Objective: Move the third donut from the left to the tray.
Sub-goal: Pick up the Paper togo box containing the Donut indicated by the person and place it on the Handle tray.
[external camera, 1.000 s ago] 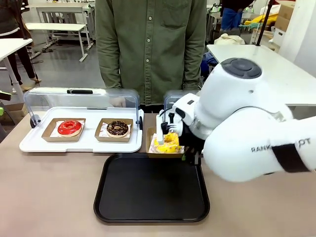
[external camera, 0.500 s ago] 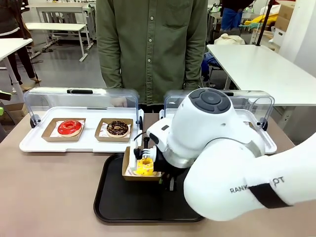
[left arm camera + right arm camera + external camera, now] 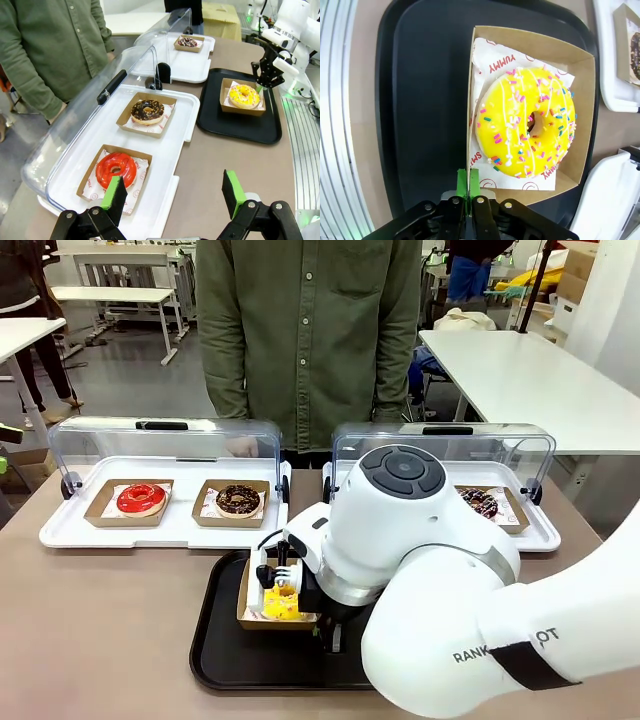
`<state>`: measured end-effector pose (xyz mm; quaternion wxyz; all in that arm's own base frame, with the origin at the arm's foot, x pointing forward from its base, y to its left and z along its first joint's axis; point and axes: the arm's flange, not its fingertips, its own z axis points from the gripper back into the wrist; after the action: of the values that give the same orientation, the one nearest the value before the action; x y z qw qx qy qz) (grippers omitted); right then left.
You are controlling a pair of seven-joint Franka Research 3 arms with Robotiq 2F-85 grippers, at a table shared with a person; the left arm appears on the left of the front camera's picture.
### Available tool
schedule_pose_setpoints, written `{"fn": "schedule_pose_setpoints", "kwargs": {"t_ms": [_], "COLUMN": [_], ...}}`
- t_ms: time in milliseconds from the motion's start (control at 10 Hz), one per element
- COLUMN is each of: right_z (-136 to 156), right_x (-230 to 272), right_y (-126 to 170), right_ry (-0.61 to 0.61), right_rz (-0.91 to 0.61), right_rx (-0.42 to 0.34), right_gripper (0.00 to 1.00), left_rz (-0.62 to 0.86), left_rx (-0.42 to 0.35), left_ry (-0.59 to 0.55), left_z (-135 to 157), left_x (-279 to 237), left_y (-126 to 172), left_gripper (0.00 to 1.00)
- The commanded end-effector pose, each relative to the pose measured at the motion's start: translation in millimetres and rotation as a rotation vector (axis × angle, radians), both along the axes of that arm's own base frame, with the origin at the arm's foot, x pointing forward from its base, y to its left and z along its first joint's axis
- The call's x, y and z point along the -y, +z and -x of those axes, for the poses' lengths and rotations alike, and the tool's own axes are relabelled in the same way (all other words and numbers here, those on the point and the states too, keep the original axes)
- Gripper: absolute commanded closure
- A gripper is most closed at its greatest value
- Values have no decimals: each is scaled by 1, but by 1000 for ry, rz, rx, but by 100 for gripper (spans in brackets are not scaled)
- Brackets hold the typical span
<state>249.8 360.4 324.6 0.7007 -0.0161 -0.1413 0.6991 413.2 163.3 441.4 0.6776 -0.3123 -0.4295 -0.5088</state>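
The yellow donut lies in its brown cardboard holder over the left part of the black tray. I cannot tell whether the holder touches the tray. My right gripper is shut on the holder's side wall, beside the donut, with the tray below. The left wrist view shows the same donut on the tray, with the right gripper at the holder's edge. My left gripper hangs open above the near white tray, holding nothing.
A white tray with its clear lid raised holds a red donut and a chocolate donut. A second lidded white tray holds another chocolate donut. A person in a green shirt stands at the far side.
My right gripper has carried the yellow donut in its holder leftward and toward me, from the tray's far right edge to low over its left part.
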Motion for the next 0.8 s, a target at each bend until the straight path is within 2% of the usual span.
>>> {"fn": "schedule_pose_setpoints", "kwargs": {"t_ms": [0, 600, 700], "right_z": [54, 42, 41], "right_x": [72, 77, 77], "right_y": [-23, -23, -23], "right_ry": [-23, -32, -35], "right_rz": [2, 57, 65], "right_rx": [9, -30, -36], "right_gripper": [98, 98, 40], "left_rz": [11, 11, 11], "left_rx": [3, 3, 3], "left_ry": [-8, -8, -8], "left_z": [0, 0, 0], "left_x": [0, 0, 0], "left_y": [1, 1, 1], "left_gripper": [0, 0, 0]}}
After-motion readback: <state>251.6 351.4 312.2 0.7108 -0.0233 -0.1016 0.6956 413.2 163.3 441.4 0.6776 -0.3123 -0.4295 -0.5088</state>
